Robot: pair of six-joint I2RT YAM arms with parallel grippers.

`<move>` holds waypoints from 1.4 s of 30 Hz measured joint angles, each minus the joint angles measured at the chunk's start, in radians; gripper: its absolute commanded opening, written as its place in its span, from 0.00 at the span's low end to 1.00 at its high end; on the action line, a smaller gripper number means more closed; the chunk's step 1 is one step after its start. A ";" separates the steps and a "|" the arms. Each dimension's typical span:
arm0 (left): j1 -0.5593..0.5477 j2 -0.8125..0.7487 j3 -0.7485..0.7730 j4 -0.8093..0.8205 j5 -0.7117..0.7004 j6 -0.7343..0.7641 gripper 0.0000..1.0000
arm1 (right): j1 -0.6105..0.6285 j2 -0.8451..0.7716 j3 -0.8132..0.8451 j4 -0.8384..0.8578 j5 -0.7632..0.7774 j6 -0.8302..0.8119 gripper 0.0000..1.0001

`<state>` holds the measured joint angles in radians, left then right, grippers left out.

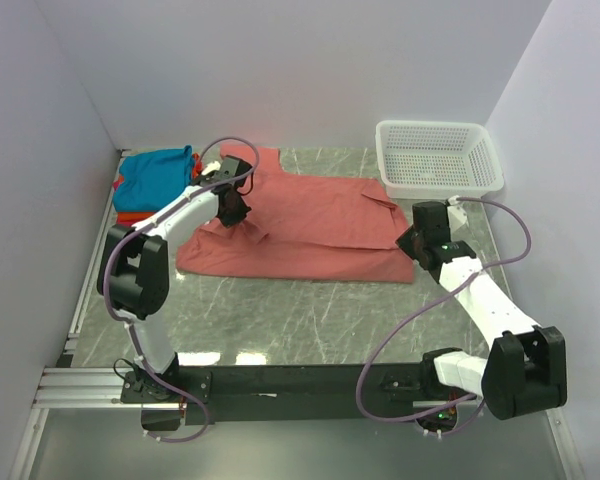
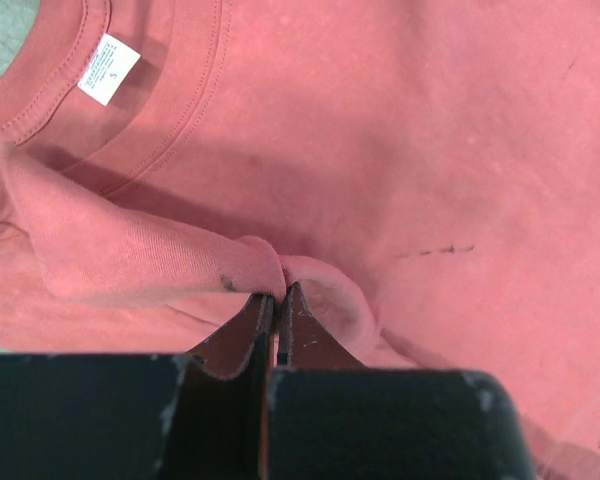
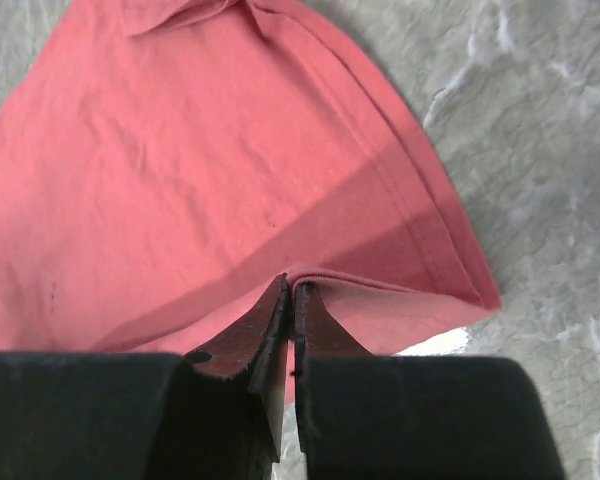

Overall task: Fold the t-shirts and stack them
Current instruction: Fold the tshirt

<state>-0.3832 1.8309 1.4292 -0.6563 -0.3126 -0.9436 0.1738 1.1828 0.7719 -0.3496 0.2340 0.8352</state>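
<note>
The salmon-pink t-shirt (image 1: 310,225) lies spread on the marble table. My left gripper (image 1: 232,212) is shut on a pinched fold of it near the collar; the left wrist view shows the fold (image 2: 160,255) at the closed fingertips and the white neck label (image 2: 108,68). My right gripper (image 1: 412,243) is shut on the shirt's right hem; the right wrist view shows the hem (image 3: 380,290) lifted at the fingertips. Folded teal-blue (image 1: 155,172), orange (image 1: 123,212) and red (image 1: 130,220) t-shirts are stacked at the back left.
A white mesh basket (image 1: 440,158) stands at the back right. White walls close in the table on the left, back and right. A metal rail (image 1: 80,385) runs along the near left edge.
</note>
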 measured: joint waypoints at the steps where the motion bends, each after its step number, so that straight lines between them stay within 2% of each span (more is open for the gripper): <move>1: 0.001 0.000 0.000 0.003 0.000 0.000 0.01 | -0.001 -0.003 0.000 0.000 0.008 0.000 0.05; 9: 0.007 0.013 0.022 0.008 0.003 0.015 0.01 | -0.014 0.049 0.000 -0.011 0.013 0.000 0.05; 11: 0.008 0.032 0.046 0.009 0.004 0.016 0.07 | -0.019 0.077 0.000 -0.011 0.013 0.000 0.07; 12: 0.009 0.043 0.055 0.011 0.003 0.018 0.23 | -0.021 0.087 0.000 -0.011 0.012 -0.001 0.07; 13: 0.009 0.051 0.062 0.012 0.003 0.026 0.33 | -0.023 0.102 0.001 -0.010 0.012 -0.004 0.09; 14: 0.010 0.061 0.067 0.016 0.004 0.031 0.51 | -0.026 0.119 0.002 -0.009 0.011 -0.006 0.12; 16: 0.014 0.086 0.087 0.011 0.007 0.046 0.70 | -0.034 0.165 0.016 -0.010 0.008 -0.010 0.43; 17: 0.017 0.104 0.106 0.008 0.009 0.049 0.86 | -0.039 0.187 0.028 -0.013 0.008 -0.018 0.53; 19: 0.023 0.142 0.153 -0.006 0.009 0.058 0.99 | -0.053 0.253 0.086 -0.045 0.007 -0.033 0.65; 21: 0.027 0.165 0.190 -0.007 0.008 0.065 1.00 | -0.060 0.306 0.149 -0.064 0.009 -0.045 0.67; 22: 0.029 0.167 0.200 -0.008 0.008 0.068 0.99 | -0.061 0.322 0.174 -0.071 0.007 -0.050 0.73; 24: 0.033 0.162 0.212 -0.006 0.008 0.071 1.00 | -0.061 0.327 0.194 -0.074 -0.004 -0.062 0.76; 25: 0.034 0.153 0.212 -0.002 0.009 0.072 0.99 | -0.061 0.320 0.195 -0.074 -0.016 -0.070 0.82; 27: 0.035 0.127 0.188 0.021 0.018 0.076 0.99 | -0.061 0.311 0.188 -0.070 -0.050 -0.080 0.86; 36: 0.033 -0.003 -0.089 0.122 0.160 0.077 0.99 | 0.021 0.198 0.036 0.001 -0.182 -0.146 0.87; 42: 0.028 0.028 -0.098 0.185 0.202 0.070 1.00 | 0.042 0.205 -0.001 0.050 -0.217 -0.164 0.87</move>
<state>-0.3553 1.8587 1.3315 -0.4713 -0.1108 -0.8738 0.2161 1.3876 0.7708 -0.2996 0.0170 0.6716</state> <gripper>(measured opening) 0.994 0.871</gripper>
